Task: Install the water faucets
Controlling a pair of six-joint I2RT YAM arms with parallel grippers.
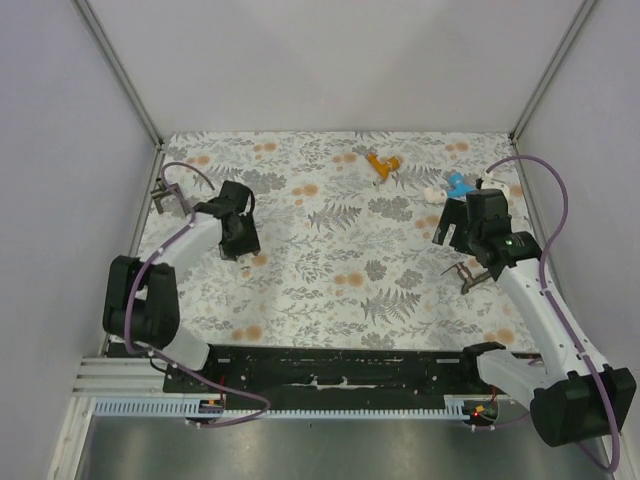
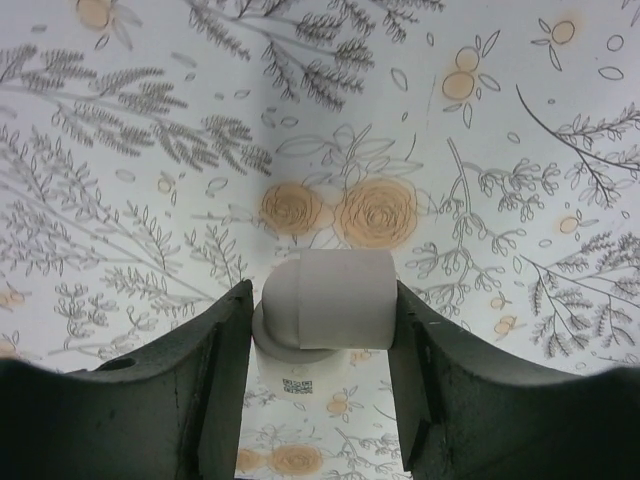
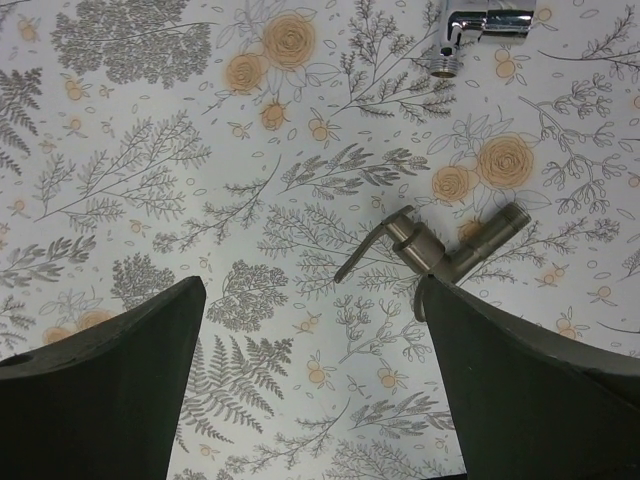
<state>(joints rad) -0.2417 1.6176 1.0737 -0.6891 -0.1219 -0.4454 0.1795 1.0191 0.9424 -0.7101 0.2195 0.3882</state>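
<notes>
No words, brands or numbers are coming out readable in any view. One mark is showing: a tiny dark square code (image 2: pixel 297 386), QR-like, sitting just below the white elbow fitting (image 2: pixel 330 300) in the left wrist view. Its pattern is coming out too small and blurred to decode. It is lying on a pale patch under the fitting; whether that patch is belonging to the fitting or to the table (image 2: pixel 150 90) cannot be told.
</notes>
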